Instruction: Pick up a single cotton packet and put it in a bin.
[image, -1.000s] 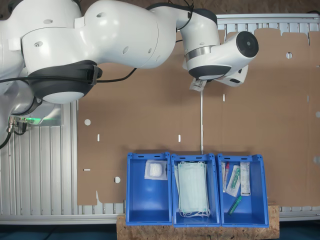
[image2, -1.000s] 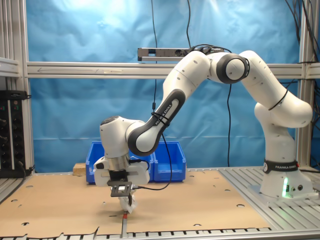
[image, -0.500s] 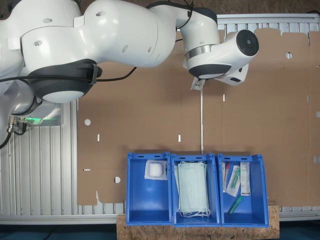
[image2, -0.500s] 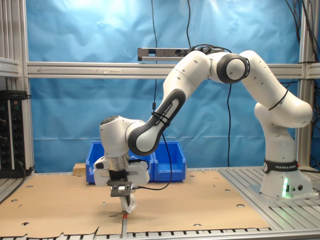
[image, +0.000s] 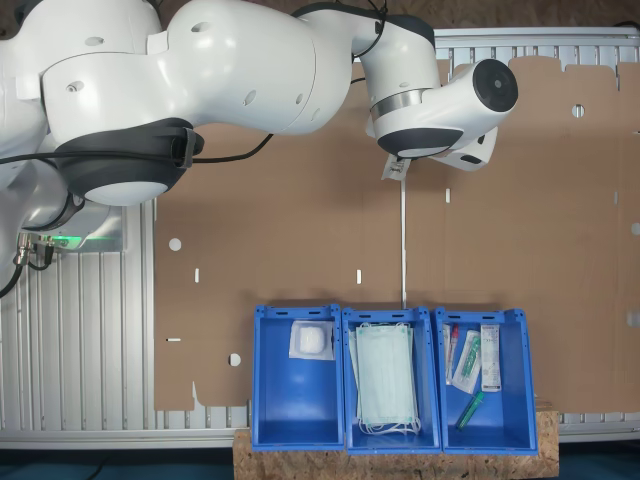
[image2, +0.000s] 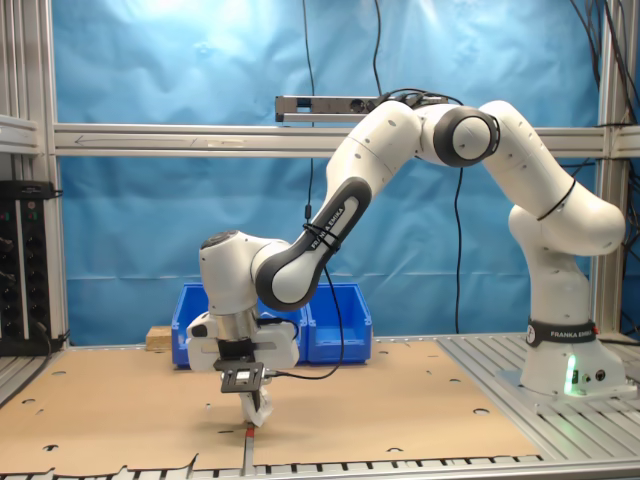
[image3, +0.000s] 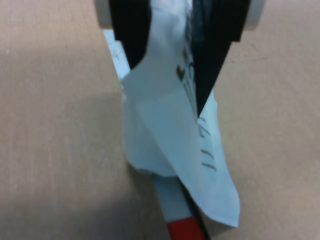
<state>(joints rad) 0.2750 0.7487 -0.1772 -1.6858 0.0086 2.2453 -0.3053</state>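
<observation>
The cotton packet (image3: 170, 140), a white sachet with dark print along one edge, hangs crumpled between my gripper's (image3: 167, 85) black fingers (image3: 130, 30), just above the brown cardboard. In the first exterior view the gripper (image: 397, 168) is under the wrist at the far side of the cardboard, with a bit of the packet (image: 394, 171) showing. In the second exterior view the gripper (image2: 255, 405) points down near the sheet's front edge, and the packet (image2: 263, 411) dangles from it. Three blue bins (image: 290, 412) stand in a row well away from it.
The nearest-the-arm bin holds a plain white packet (image: 311, 340), the middle bin (image: 390, 312) pale-green masks (image: 385, 378), the third bin (image: 510, 420) several small items. A thin white strip with a red end (image3: 181, 222) lies under the gripper. The robot's base (image2: 565, 370) stands beside the sheet.
The gripper with the packet has shifted very slightly. A little less of the packet shows under the wrist in the first exterior view. Nothing else has moved.
</observation>
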